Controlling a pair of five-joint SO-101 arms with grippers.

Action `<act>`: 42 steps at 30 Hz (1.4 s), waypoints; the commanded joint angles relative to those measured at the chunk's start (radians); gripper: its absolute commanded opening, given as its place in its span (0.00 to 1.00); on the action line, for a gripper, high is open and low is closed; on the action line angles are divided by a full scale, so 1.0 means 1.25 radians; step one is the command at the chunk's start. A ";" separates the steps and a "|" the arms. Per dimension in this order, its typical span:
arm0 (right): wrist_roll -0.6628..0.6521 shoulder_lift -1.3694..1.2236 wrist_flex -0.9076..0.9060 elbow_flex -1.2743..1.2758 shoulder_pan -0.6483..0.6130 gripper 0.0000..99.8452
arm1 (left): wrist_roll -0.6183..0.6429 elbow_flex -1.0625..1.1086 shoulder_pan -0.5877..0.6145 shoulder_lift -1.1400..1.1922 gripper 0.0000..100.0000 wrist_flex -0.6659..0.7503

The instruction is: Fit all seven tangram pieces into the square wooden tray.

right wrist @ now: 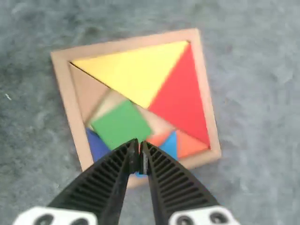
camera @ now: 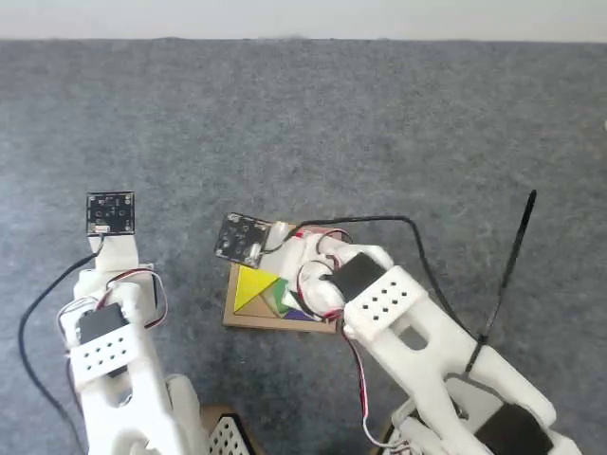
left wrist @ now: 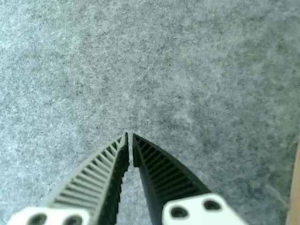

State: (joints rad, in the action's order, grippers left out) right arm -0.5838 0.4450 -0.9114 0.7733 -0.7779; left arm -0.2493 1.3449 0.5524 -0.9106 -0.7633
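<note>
The square wooden tray lies on grey carpet, under my right arm in the high view. Inside it, a big yellow triangle and a big red triangle lie flat along two sides. A green square rests askew over bare wood beside a dark blue piece, a light blue piece and an orange triangle. My right gripper is shut, its tips at the green square's near edge with nothing between them. My left gripper is shut over bare carpet, off to the tray's left.
A black cable runs from the right arm across the carpet, and a thin black strip stands to its right. A tan edge shows beside the left gripper. A pale wall borders the carpet's far side.
</note>
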 commanded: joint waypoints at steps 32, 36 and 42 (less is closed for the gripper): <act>0.115 0.052 -0.090 -0.007 0.080 0.17 | -0.011 -0.009 0.000 0.005 0.02 0.016; 0.141 -0.015 0.001 0.034 0.085 0.19 | -0.011 -0.009 0.000 0.005 0.02 0.016; 0.226 -0.106 0.082 0.033 0.053 0.19 | -0.011 -0.009 0.000 0.005 0.02 0.016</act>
State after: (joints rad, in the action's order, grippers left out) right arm -0.3414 0.3360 -0.8485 0.8209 -0.6874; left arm -0.2493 1.3449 0.5524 -0.9106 -0.7633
